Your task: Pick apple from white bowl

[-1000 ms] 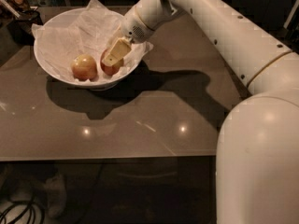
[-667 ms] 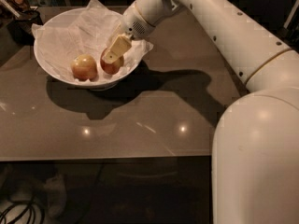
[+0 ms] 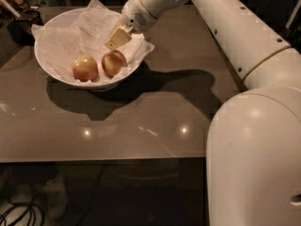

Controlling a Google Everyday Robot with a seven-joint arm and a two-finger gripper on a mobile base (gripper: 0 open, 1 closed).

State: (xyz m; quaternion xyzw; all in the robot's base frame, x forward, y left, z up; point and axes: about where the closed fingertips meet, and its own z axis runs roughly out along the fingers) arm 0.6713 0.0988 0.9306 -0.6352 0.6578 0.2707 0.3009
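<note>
Lifted since a second ago, the gripper [image 3: 117,37] no longer sits down against the fruit and now hangs just above the apple [image 3: 114,62], apart from it. From the bulky white body [image 3: 254,164] at the right, the arm [image 3: 225,27] reaches up and leftward across the table [image 3: 141,121], then bends at the wrist so the gripper angles down and to the left over the right side of the white bowl [image 3: 51,68]. That bowl stands at the far left of the tabletop, its right rim directly beneath the wrist; smooth brown surface stretches from it to the near edge and off to the right. Whether the gripper is spread or pressed together cannot be told, and it touches neither fruit. On the crumpled paper [image 3: 80,32] inside the bowl, the apple lies just beside a paler apple [image 3: 85,67] to its left
</note>
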